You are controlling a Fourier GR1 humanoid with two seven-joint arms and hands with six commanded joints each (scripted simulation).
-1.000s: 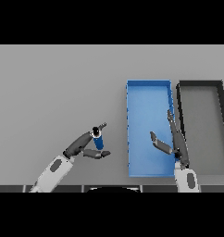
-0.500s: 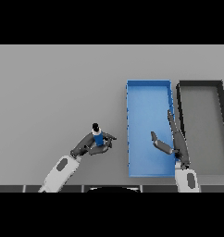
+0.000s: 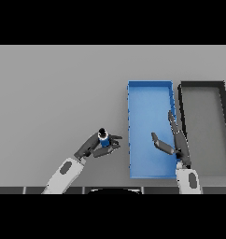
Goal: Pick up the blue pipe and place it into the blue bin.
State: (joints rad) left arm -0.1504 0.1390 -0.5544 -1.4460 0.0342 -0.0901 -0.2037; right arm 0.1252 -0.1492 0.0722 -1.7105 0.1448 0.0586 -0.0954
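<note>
On the left, the left hand (image 3: 94,147) has its fingers curled around the short blue pipe with a dark end (image 3: 104,139), holding it over the flat grey table (image 3: 54,93), just left of the bins. Next comes the shallow rectangular blue bin (image 3: 150,86), with nothing lying in it; the right hand (image 3: 173,142) hangs above its right side, fingers straight and spread. Furthest right, a narrow gap away from the blue one, is a dark grey rectangular bin (image 3: 201,85), holding nothing visible.

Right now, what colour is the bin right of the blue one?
Black, clearest in the head view.
</note>
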